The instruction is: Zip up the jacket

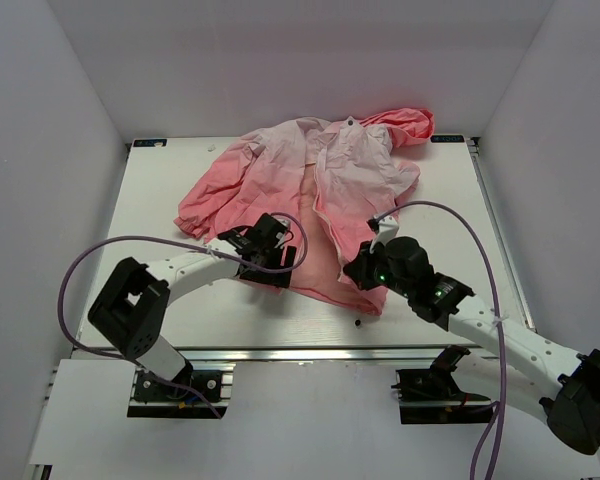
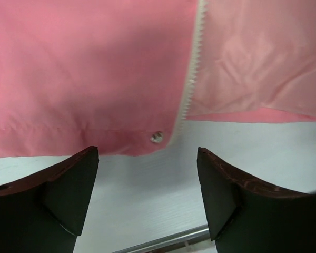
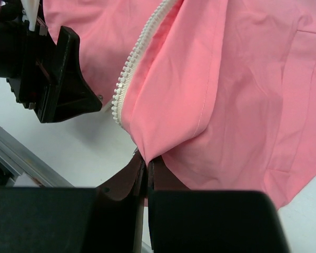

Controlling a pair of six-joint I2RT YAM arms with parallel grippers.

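so the jacket (image 1: 320, 190) is thin, slick windbreaker stuff – pale pink up top, fading to coral at the hem, lots of soft creases. it lies spread on the white table (image 1: 430, 200) with the front open. its long axis runs away from both grippers: the hood (image 1: 405, 125) is at the far end and the hem is on the near side, right at the fingertips.

the left gripper (image 2: 147, 174) is spread wide with nothing between its dark, wedge-shaped fingers (image 2: 68, 184). the hem edge sits just beyond its tips and i can't tell if it touches. the white zipper (image 2: 187, 89), a row of small chunky plastic teeth, runs straight away from this gripper and ends at the hem, a bit right of centre. a small shiny round snap (image 2: 157, 137) sits just left of that end.

the right gripper (image 3: 146, 166) is pinched closed on a fold of the jacket's hem – fabric bunches up from its tips, and a zipper edge curves away up-left of them.
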